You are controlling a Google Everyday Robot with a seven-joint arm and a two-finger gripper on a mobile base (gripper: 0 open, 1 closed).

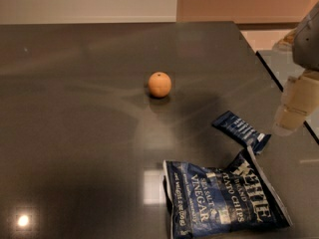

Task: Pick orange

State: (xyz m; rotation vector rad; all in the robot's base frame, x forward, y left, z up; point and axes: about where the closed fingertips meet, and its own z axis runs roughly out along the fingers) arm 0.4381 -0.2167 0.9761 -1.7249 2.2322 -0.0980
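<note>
The orange point(160, 84) is a small round orange fruit with a dark stem dimple on top. It sits alone on the dark table point(75, 108), near the middle. My gripper point(295, 111) hangs at the right edge of the camera view, pale and blurred, well to the right of the orange and a little nearer the camera. It is above the table near a small blue packet and holds nothing that I can see.
A large blue chip bag point(224, 195) lies flat at the front right. A small blue snack packet point(241, 131) lies between it and the gripper. The table's right edge point(266, 68) runs diagonally past the gripper. A pale wall stands behind.
</note>
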